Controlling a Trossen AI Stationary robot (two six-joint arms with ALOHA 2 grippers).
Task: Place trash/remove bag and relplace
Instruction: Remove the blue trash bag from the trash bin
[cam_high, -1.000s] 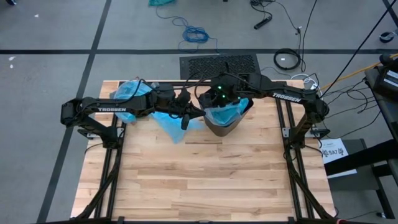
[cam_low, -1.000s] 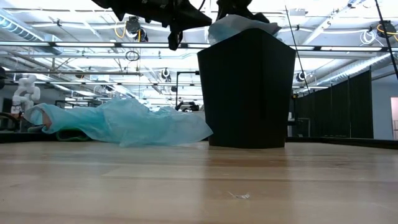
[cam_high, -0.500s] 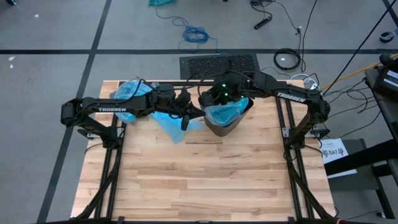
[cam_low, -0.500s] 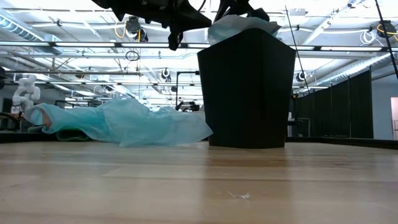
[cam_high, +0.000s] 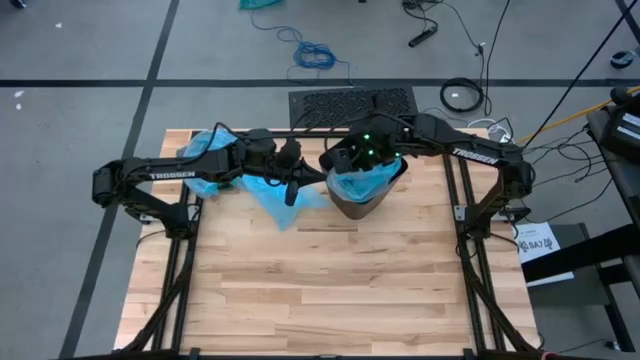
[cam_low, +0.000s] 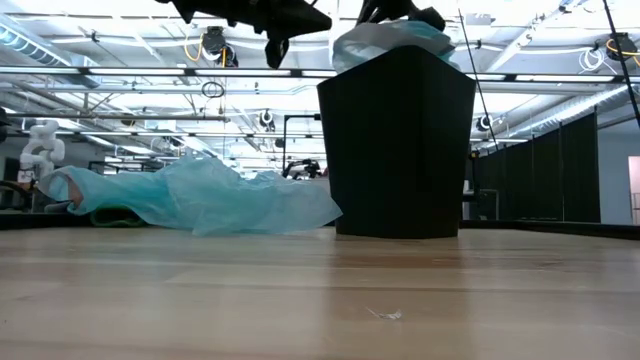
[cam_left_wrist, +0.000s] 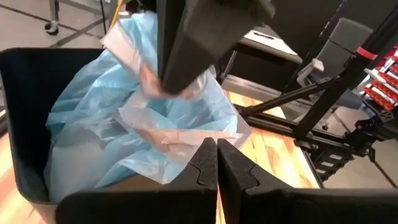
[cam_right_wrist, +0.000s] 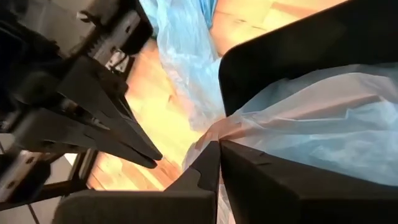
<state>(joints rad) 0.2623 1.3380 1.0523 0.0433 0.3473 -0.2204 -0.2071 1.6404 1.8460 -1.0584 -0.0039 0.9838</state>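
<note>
"While you were looking away, the right fingers (cam_high: 338, 166) slid a little further across the mouth of the bin (cam_low: 400, 140), away from the left arm. Noted: the blue bag (cam_high: 362, 183) inside it now stands a touch higher above the rim."

"Are they holding it?"

"Looks so. Closed tight, with the bag's edge bunched at the tips; the right wrist view shows thin plastic caught right where they meet."

"And the left fingers (cam_high: 291, 192)?"

"Pressed together on nothing, hanging just beside the bin on its left, above the bench (cam_high: 330, 290). They've drifted up and back slightly, out of the way."

"Where's the trash?"

"No scraps in sight. Could be down inside the bag, could be in the blue bundle (cam_high: 205, 150) at the bench's far left corner. Cannot tell. A loose part of that bundle lies flat on the boards toward the bin."

"So what does the shift mean?"

"My reading: the bag's edge is being worked at the rim, either spread over it or drawn up out of it. Which of the two, I can't say from here. One side only is gripped; the left arm would have to come in for the other."
</note>
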